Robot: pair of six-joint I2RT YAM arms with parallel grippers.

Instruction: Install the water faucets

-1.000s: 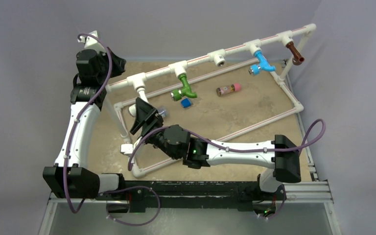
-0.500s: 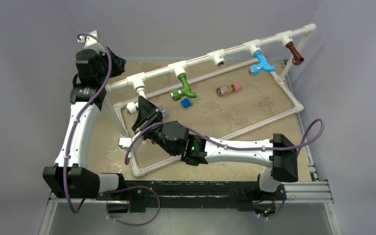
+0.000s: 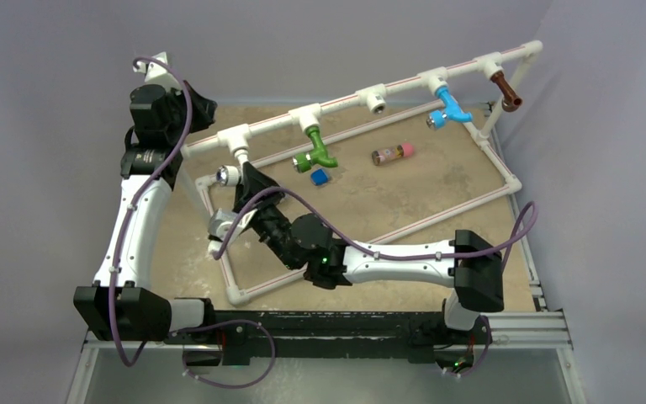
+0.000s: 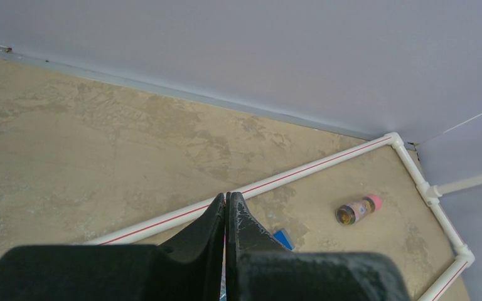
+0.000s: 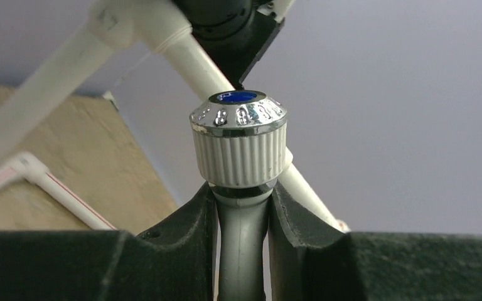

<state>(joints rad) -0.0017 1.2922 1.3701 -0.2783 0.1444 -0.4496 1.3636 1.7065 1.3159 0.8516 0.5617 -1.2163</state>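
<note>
white faucet (image 5: 239,147): stem pinched in right gripper (image 5: 243,200), knob jutting past its tips, off the desk (image 4: 100,144) | pipe frame (image 3: 237,139): tee just beyond the knob | green faucet (image 3: 315,151), blue faucet (image 3: 447,108), brown faucet (image 3: 506,91): on the frame, farther from that gripper | left gripper (image 4: 226,207): pressed together, holding nothing, above the desk

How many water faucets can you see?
4: the green faucet, blue faucet and brown faucet hang from the top pipe; the white faucet is clamped in the right gripper near that pipe's left end. The arms may hide more.
</note>
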